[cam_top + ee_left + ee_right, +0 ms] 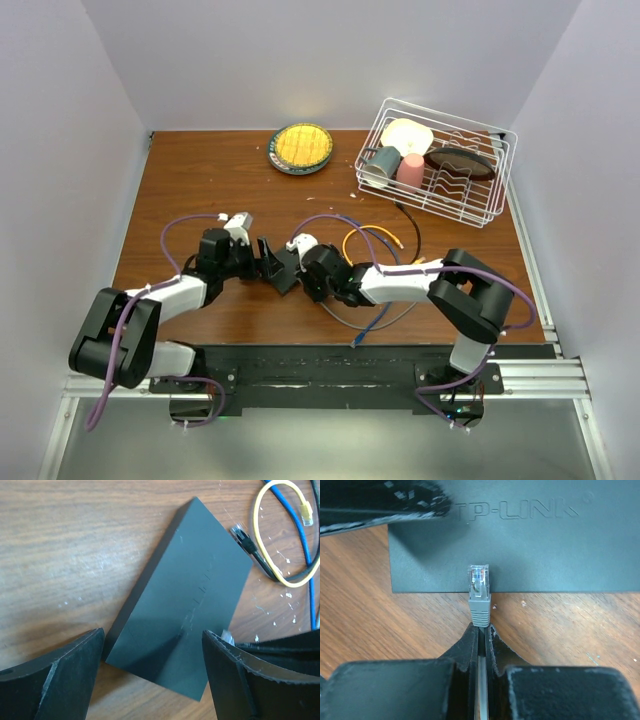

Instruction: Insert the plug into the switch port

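Clear plug [479, 582], grey boot, tip over flat black switch [530, 545] edge.

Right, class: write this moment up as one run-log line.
right pincer: shut on grey plug | plug: tip over switch edge, not seated | left pincer: open, one finger over switch top, other beside it

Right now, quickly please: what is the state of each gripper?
Left gripper: open, holding nothing, with one finger over the black switch's top.
Right gripper: closed, holding the plug by its grey boot.
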{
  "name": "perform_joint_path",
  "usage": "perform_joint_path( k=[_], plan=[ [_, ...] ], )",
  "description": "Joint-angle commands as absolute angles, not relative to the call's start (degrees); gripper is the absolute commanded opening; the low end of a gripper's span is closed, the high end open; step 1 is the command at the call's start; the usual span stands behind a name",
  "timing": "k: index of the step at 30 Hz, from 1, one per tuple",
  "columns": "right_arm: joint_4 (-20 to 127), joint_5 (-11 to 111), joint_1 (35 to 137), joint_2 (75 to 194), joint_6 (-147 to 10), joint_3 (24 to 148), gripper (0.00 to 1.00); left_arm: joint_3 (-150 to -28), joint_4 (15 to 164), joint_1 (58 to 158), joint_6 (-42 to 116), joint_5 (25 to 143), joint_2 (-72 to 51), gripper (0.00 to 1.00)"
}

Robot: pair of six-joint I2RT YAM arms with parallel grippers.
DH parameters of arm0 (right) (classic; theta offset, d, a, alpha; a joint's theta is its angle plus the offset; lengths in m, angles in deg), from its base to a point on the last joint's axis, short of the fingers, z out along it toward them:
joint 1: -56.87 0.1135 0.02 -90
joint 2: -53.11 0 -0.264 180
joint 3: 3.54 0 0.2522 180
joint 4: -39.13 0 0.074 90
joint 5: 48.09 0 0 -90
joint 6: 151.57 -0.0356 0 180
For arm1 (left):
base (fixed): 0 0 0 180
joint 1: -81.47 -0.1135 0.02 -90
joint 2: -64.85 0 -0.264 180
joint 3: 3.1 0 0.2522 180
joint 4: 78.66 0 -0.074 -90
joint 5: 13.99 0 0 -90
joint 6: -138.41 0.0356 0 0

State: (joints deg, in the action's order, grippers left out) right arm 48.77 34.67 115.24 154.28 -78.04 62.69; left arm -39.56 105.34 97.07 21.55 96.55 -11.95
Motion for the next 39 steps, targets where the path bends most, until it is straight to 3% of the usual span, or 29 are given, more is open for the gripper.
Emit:
perform_joint_path(
  k=[1,19,32,39],
  plan=[
    [51.5,31.1,114.8,153.2,-78.1,61.4,0.00,-38.4,106.0,97.4,19.5,101.3,-9.9,0.83],
    [55.7,32.9,115.0,144.9,-76.9,56.5,0.00,-49.1,98.9,97.2,21.9,87.4,-10.2,0.89],
    [53.9,39.2,116.1,149.7,-76.9,59.3,0.00,-53.7,102.1,97.2,24.3,91.4,-21.1,0.92],
    [54.6,40.5,117.4,151.9,-76.8,61.0,0.00,-52.5,105.3,97.2,23.0,96.9,-25.2,0.87]
  ],
)
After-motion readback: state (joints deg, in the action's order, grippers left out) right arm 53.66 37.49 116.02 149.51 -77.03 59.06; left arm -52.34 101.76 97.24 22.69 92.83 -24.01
